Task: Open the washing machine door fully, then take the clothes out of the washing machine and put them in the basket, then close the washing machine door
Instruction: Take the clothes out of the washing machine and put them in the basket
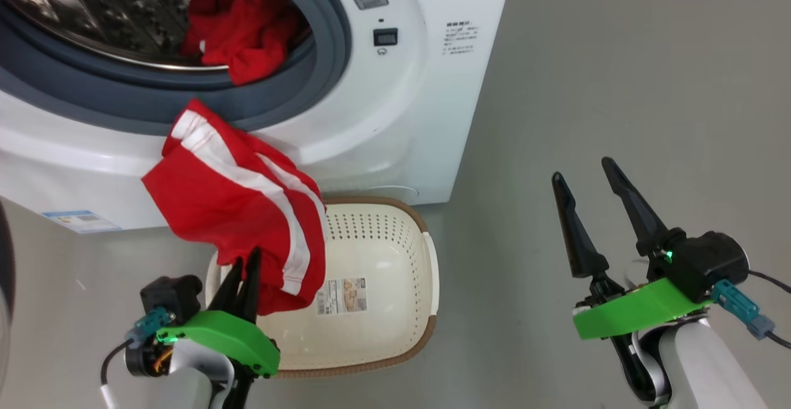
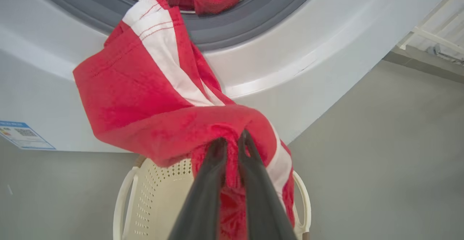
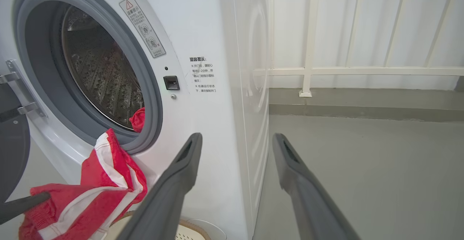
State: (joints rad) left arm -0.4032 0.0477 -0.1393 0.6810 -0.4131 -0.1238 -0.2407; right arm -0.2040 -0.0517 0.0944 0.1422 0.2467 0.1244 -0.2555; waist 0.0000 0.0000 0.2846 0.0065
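My left gripper [image 1: 246,262], at seven o'clock in the head view, is clamped on a red white-striped garment [image 1: 228,193] that hangs over the cream basket [image 1: 432,273], in front of the washing machine [image 1: 395,118]; more red clothes [image 1: 241,32] lie in the drum [image 1: 111,13] at eleven o'clock. My right gripper [image 1: 582,171], at four o'clock, stands spread apart and empty

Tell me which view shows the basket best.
The head view: the basket shows nearly whole, with brown rim, perforated walls and the sticker inside, a red garment covering one corner. The left wrist view gives one perforated end and white handles under that garment; the right wrist view, a sliver at its bottom edge.
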